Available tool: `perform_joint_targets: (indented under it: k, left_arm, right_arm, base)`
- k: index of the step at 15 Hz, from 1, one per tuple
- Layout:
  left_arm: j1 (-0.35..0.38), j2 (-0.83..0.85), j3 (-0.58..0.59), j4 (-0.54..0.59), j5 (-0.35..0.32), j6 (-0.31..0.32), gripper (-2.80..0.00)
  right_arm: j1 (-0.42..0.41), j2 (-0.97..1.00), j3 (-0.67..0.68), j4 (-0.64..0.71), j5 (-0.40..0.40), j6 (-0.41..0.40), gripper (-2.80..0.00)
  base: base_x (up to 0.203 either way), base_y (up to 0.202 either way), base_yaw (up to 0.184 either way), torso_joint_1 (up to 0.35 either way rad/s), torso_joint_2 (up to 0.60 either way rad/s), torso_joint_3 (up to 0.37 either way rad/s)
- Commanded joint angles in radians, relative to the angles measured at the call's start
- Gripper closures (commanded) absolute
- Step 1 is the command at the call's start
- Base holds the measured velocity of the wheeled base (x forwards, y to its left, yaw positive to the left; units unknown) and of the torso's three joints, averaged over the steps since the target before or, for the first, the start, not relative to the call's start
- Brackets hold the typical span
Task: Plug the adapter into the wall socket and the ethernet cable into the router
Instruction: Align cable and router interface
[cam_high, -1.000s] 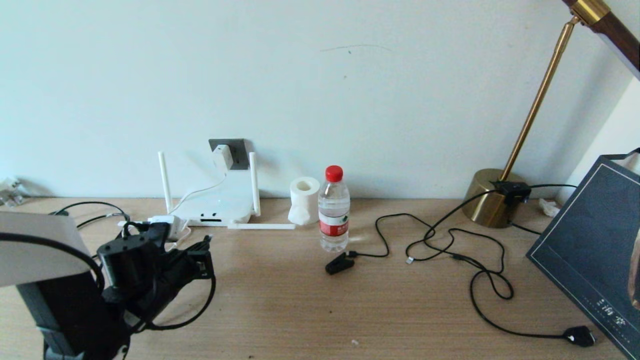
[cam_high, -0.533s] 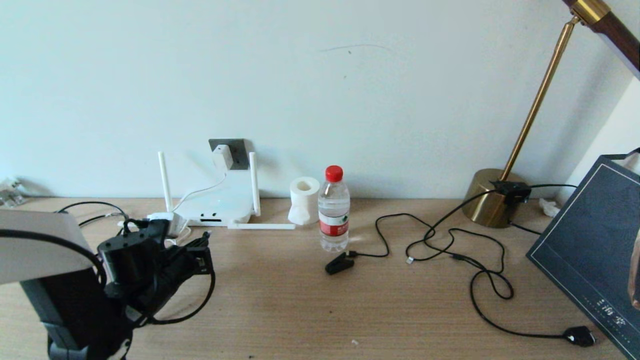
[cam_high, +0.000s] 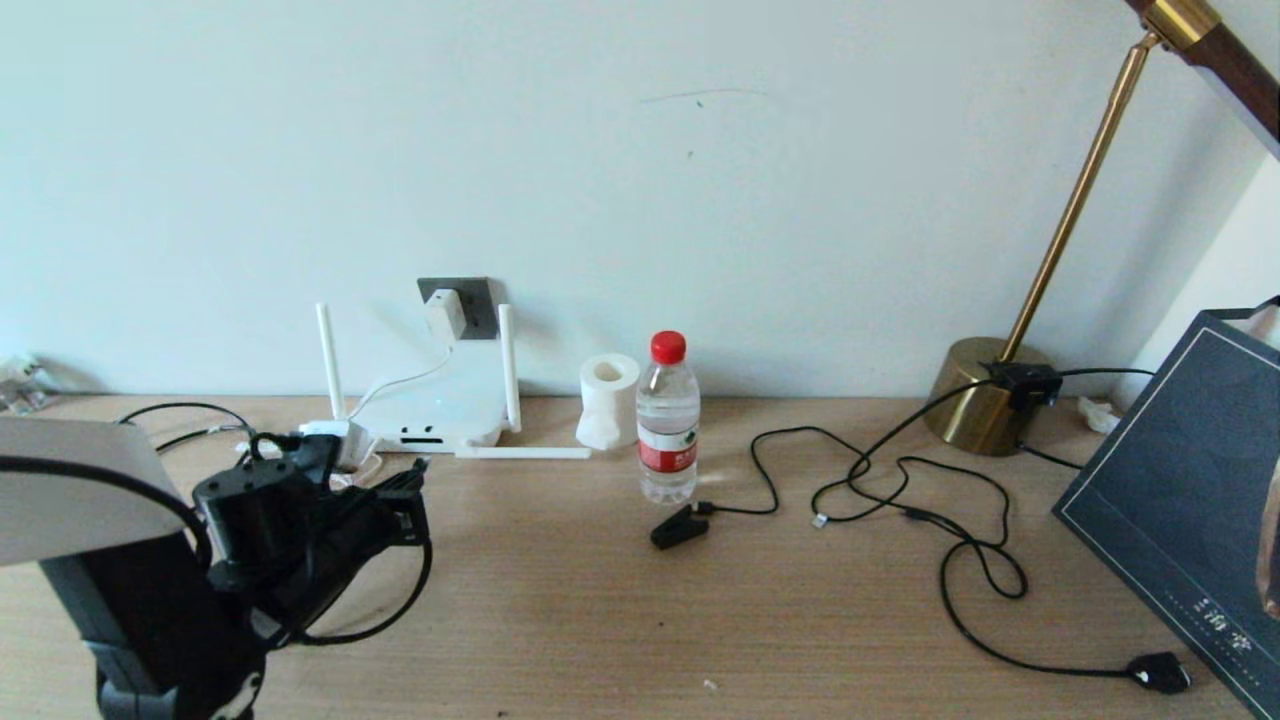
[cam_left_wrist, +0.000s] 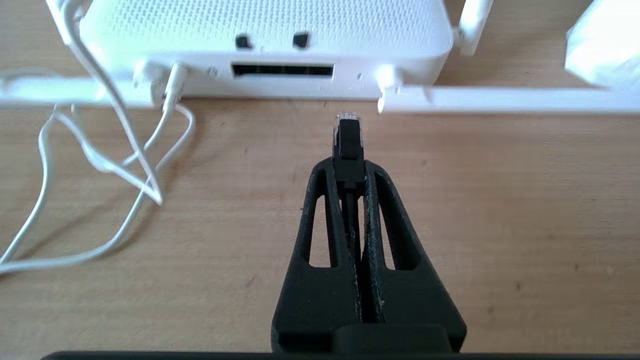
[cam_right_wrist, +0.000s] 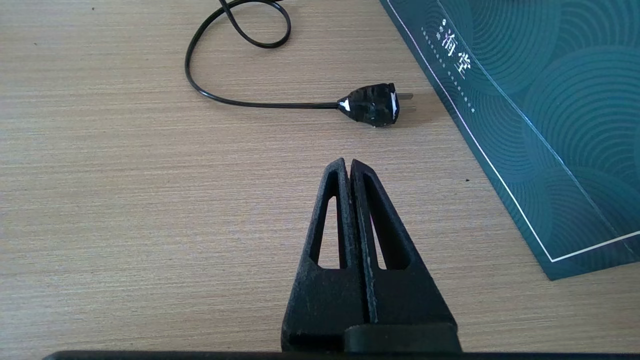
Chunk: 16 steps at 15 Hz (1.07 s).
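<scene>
The white adapter sits plugged in the dark grey wall socket, and its thin white cord runs down to the router. My left gripper is shut on the ethernet cable. The plug's clear tip points at the router, a short way in front of its rear face. It is slightly to one side of the dark port slot and not touching. My right gripper hovers shut and empty over the table at the far right.
A water bottle, a tissue roll and a black clip stand right of the router. Two antennas lie flat on the table. A black cable with chunky plug, a brass lamp base and a dark box fill the right side.
My left gripper has moved a little further toward the router with the ethernet plug in it. Nothing else has moved.
</scene>
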Motion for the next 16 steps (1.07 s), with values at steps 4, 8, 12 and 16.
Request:
perform_joint_targets:
  k: [4,8,12,16]
  left_arm:
    - [0.003,0.026,-0.029,-0.008,0.002,0.001,0.0]
    - [0.005,0.038,-0.041,-0.008,0.0,-0.001,0.0]
    - [0.023,0.038,-0.049,-0.008,-0.015,-0.001,0.0]
    - [0.039,0.05,-0.064,-0.008,-0.023,-0.001,0.0]
  right_arm:
    - [0.0,0.002,0.0,0.0,-0.002,0.0,0.0]
    - [0.0,0.002,0.0,0.0,0.0,0.0,0.0]
    - [0.0,0.002,0.0,-0.001,0.0,0.0,0.0]
    - [0.0,0.002,0.0,0.0,0.0,0.0,0.0]
  base:
    - [0.0,0.0,0.0,0.0,0.0,0.0]
    - [0.0,0.0,0.0,0.0,0.0,0.0]
    - [0.0,0.0,0.0,0.0,0.0,0.0]
    - [0.0,0.0,0.0,0.0,0.0,0.0]
